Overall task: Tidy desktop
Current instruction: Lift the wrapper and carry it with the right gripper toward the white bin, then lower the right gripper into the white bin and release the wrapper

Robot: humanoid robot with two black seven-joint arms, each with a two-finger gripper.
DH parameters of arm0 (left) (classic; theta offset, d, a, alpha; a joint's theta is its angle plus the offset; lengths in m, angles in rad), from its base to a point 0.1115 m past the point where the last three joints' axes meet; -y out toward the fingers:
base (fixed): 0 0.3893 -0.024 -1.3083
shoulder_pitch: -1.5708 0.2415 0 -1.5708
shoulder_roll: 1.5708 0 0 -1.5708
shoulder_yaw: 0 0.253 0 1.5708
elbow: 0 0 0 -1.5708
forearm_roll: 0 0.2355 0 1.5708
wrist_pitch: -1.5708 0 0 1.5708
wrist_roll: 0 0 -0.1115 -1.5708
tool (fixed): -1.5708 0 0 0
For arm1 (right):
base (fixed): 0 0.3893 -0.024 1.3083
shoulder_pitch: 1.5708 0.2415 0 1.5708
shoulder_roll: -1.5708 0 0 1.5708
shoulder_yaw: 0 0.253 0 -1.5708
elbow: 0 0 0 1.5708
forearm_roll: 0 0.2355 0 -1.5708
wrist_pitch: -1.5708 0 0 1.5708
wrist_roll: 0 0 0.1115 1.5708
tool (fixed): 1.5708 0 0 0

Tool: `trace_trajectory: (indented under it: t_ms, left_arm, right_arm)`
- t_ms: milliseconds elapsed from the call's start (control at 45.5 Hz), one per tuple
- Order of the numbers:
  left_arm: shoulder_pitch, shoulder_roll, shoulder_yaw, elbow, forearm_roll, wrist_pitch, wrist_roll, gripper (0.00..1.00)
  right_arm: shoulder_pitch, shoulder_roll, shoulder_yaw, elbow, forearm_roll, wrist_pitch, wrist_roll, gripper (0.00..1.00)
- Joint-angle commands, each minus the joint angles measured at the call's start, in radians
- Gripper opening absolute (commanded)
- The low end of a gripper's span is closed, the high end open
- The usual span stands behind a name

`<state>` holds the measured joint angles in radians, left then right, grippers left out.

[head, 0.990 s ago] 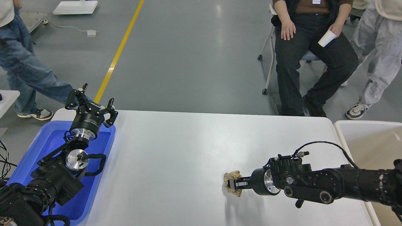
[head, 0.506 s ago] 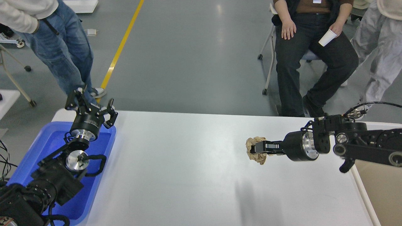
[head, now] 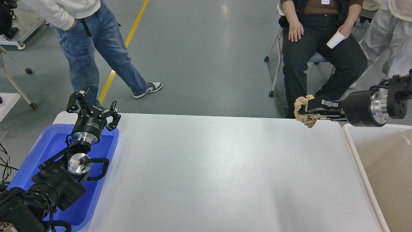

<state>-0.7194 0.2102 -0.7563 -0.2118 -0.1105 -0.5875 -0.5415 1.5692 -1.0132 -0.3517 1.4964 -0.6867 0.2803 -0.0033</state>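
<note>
The white desktop (head: 209, 167) fills the middle of the head view. My right gripper (head: 305, 109) is shut on a crumpled brown paper ball (head: 304, 112) and holds it high above the desktop's far right corner, just left of the beige-white tub (head: 354, 151). My left gripper (head: 93, 106) is open and empty, held above the far end of the blue plastic tray (head: 48, 145) at the left.
A seated person (head: 318, 51) with a paper cup sits behind the far right edge. A person in jeans (head: 96, 45) stands behind the far left corner. Another person (head: 386, 38) stands at the far right. A small white table (head: 8, 101) is at the left edge.
My right gripper has lifted the paper ball off the desktop and carried it up and to the right, toward the tub. The person in jeans has walked to the right. My left arm has not moved.
</note>
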Motion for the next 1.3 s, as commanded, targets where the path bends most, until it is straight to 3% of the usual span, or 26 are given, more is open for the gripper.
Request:
trace_trajectory:
  t_ms: [0, 220, 484, 726, 836, 1012, 1276]
  left_arm:
    - [0.0, 0.0, 0.0, 0.0, 0.0, 0.0, 0.0, 1.0]
    - [0.0, 0.0, 0.0, 0.0, 0.0, 0.0, 0.0, 1.0]
    - [0.0, 0.0, 0.0, 0.0, 0.0, 0.0, 0.0, 1.0]
    - [0.0, 0.0, 0.0, 0.0, 0.0, 0.0, 0.0, 1.0]
    - [0.0, 0.0, 0.0, 0.0, 0.0, 0.0, 0.0, 1.0]
    - [0.0, 0.0, 0.0, 0.0, 0.0, 0.0, 0.0, 1.0]
    - [0.0, 0.0, 0.0, 0.0, 0.0, 0.0, 0.0, 1.0]
  right_arm:
    - [-0.098, -0.143, 0.01, -0.094, 0.022, -0.058, -0.015, 0.0]
    - [-0.325, -0.13, 0.013, -0.324, 0.156, -0.297, -0.011, 0.0]
    - [-0.547, 0.128, 0.016, -0.694, 0.464, -0.503, -0.006, 0.0]
    - [-0.675, 0.454, 0.023, -1.188, 0.685, -0.509, -0.041, 0.0]
    - [-0.744, 0.548, 0.077, -1.351, 0.699, -0.501, -0.058, 0.0]
    - [-0.779, 0.579, 0.17, -1.394, 0.699, -0.512, -0.098, 0.0]
    - [-0.87, 0.564, 0.263, -1.412, 0.704, -0.497, -0.116, 0.0]
